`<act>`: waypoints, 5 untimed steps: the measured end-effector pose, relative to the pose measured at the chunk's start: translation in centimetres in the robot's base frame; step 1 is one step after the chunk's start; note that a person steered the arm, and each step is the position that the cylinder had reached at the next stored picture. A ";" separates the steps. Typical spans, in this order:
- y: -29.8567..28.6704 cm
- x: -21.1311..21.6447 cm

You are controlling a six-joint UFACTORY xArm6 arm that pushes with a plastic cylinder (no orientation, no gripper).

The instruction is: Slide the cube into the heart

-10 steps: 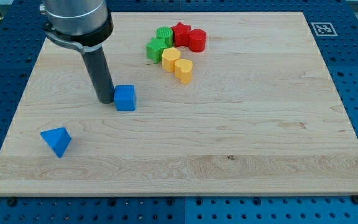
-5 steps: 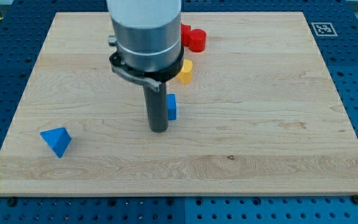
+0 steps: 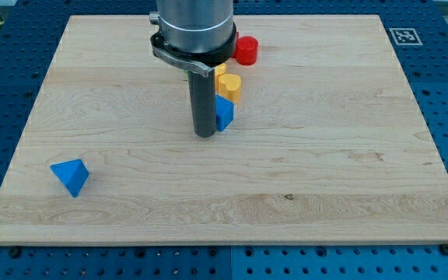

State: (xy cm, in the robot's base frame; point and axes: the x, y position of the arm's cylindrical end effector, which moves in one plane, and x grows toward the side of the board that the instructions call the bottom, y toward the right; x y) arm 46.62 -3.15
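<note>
The blue cube [image 3: 224,113] sits just below the yellow heart [image 3: 230,87], touching or nearly touching it; the rod hides the cube's left part. My tip [image 3: 204,134] rests on the board at the cube's lower left, against it. A second yellow block [image 3: 220,72] shows a sliver above the heart, mostly hidden by the arm.
A red cylinder [image 3: 246,50] stands at the view's top, right of the arm. A blue pyramid-like block [image 3: 71,176] lies at the view's lower left. The arm's body hides the green and red blocks seen earlier. The wooden board [image 3: 348,155] lies on a blue pegboard.
My tip has pushed the blue cube from the board's left-centre rightward and then upward toward the yellow heart. The arm now covers the green blocks and red star.
</note>
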 end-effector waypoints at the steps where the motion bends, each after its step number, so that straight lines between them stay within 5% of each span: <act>1: 0.9 0.2; 5: 2.3 -0.9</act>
